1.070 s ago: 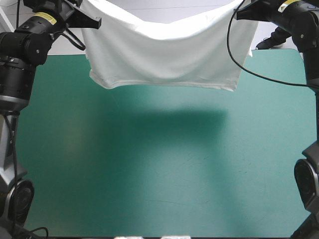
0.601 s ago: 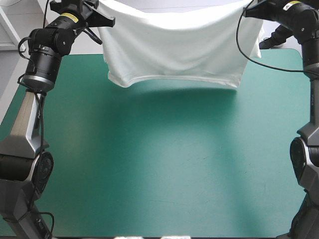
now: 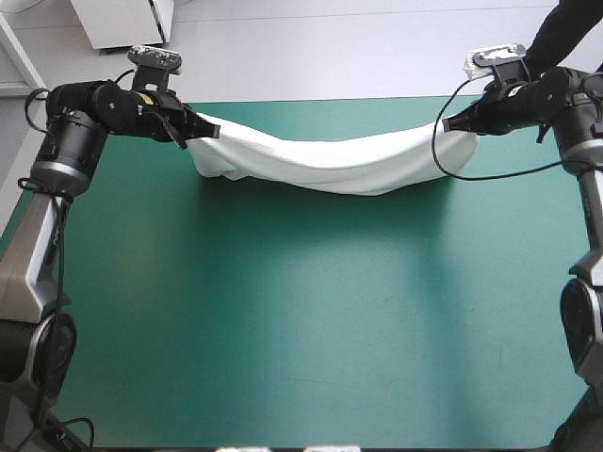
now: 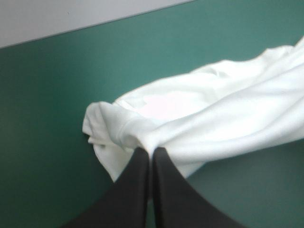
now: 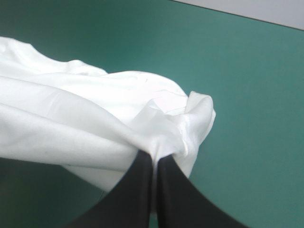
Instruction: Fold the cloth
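The white T-shirt (image 3: 330,162) stretches as a sagging, bunched band across the far part of the teal-green table, its middle hanging between my grippers. My left gripper (image 3: 195,132) is shut on the T-shirt's left end; in the left wrist view the black fingers (image 4: 137,178) meet in an arch with the T-shirt (image 4: 209,123) pinched at the tip of my left gripper (image 4: 151,152). My right gripper (image 3: 459,125) is shut on the right end; my right gripper (image 5: 154,159) shows cloth gathered at its tip, the T-shirt (image 5: 71,123) spreading ahead of it.
The teal-green table (image 3: 311,320) lies bare from the shirt to its near edge. Its far edge (image 3: 320,100) runs just beyond the shirt. A white cabinet (image 3: 122,19) stands on the floor past the far left corner.
Both arms have come down from holding the T-shirt hanging high over the far edge. The shirt now hangs bunched low over the table between the two grippers.
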